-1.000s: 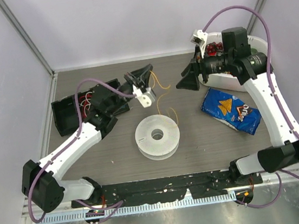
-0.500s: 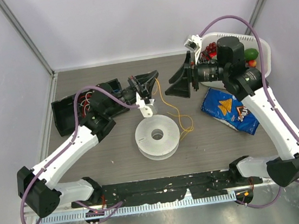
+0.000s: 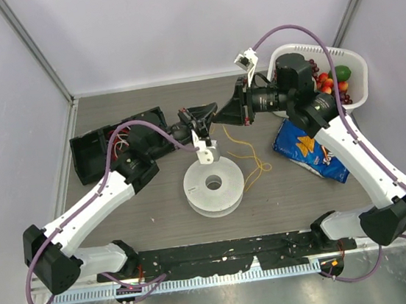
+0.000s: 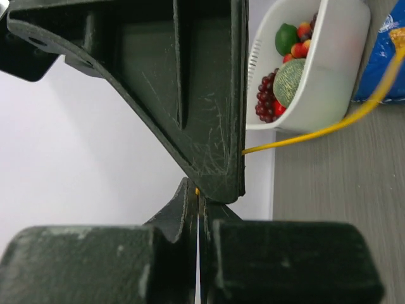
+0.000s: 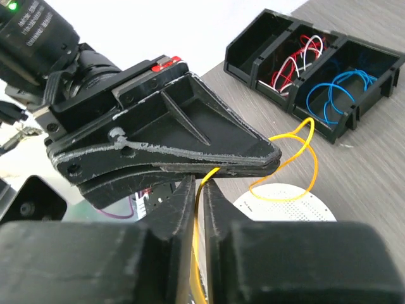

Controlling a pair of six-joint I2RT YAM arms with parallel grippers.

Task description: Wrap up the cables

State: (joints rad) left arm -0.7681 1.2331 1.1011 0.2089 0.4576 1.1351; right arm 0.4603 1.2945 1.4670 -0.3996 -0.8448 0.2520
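Both claws meet nose to nose above the middle of the table (image 3: pixel 157 202), just beyond the white spool (image 3: pixel 196 186). The left claw (image 3: pixel 210 110) reaches in from the left and the right claw (image 3: pixel 222 115) from the right, tips practically touching. In the right wrist view, the right claw's fingers are pressed nearly together with the yellow cable (image 5: pixel 314 152) running up between them, a firm pinch. In the left wrist view, the left claw (image 4: pixel 198 193) is closed to a sliver with a speck of yellow caught at its tips, so it grips the same cable.

From the pinch point the cable (image 3: pixel 255 162) drops and trails in loose curves onto the table to the right of the spool, between it and the blue chip bag (image 3: pixel 314 153). The black bin (image 3: pixel 91 147) sits at far left, with red-and-white and blue wire coils in its compartments. The white basket (image 3: pixel 355 66) of fruit stands at the far right corner.
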